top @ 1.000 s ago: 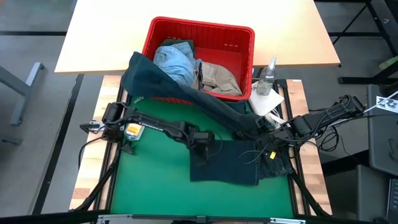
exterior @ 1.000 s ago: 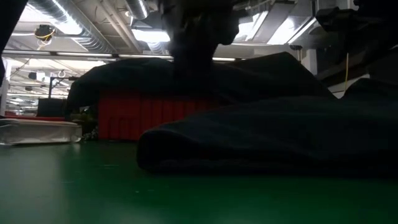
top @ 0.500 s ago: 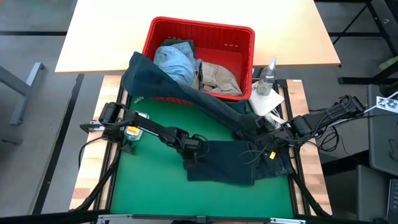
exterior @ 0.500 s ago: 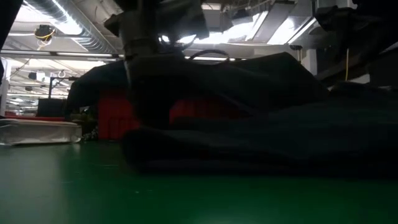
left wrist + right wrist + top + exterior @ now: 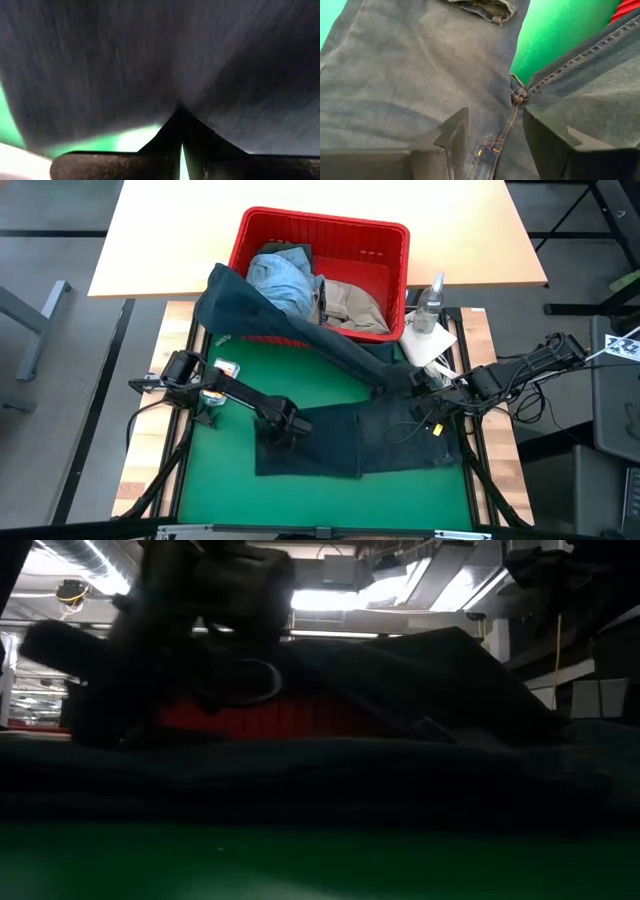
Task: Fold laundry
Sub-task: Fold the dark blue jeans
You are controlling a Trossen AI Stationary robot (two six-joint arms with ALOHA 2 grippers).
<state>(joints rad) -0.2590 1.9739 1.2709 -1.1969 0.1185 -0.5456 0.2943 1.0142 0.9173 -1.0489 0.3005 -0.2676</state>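
Note:
Dark navy jeans (image 5: pixel 370 440) lie spread across the green mat (image 5: pixel 215 475). One leg (image 5: pixel 300 330) runs up over the rim of the red basket (image 5: pixel 325 220). My left gripper (image 5: pixel 277 428) is shut on the jeans near their left end, low over the mat; it shows blurred in the low view (image 5: pixel 200 630). My right gripper (image 5: pixel 495 145) hangs open above the jeans' crotch seam (image 5: pixel 512 107), touching nothing; in the high view it (image 5: pixel 428 404) is over the jeans' right part. Light blue denim (image 5: pixel 280 280) and a beige piece (image 5: pixel 350 305) lie in the basket. My left gripper pinches the jeans' cloth (image 5: pixel 167 92) between its two shut fingertips, close to the left end of the spread leg (image 5: pixel 290 445). The fingers come from above, slanting toward the table's right. The cloth lies on the mat; how many layers are pinched cannot be seen.
A spray bottle (image 5: pixel 430 302) and a small white cloth (image 5: pixel 428 345) sit at the mat's far right corner, beside the basket. Bare green mat shows at the left (image 5: pixel 230 380) and along the near edge (image 5: pixel 320 500).
My left gripper has gone down and toward the table's left and near edges, tipping more steeply downward, still shut on the jeans. The leg end has come along with it and spread out to the left over the mat. The waist end on the right has stayed put.

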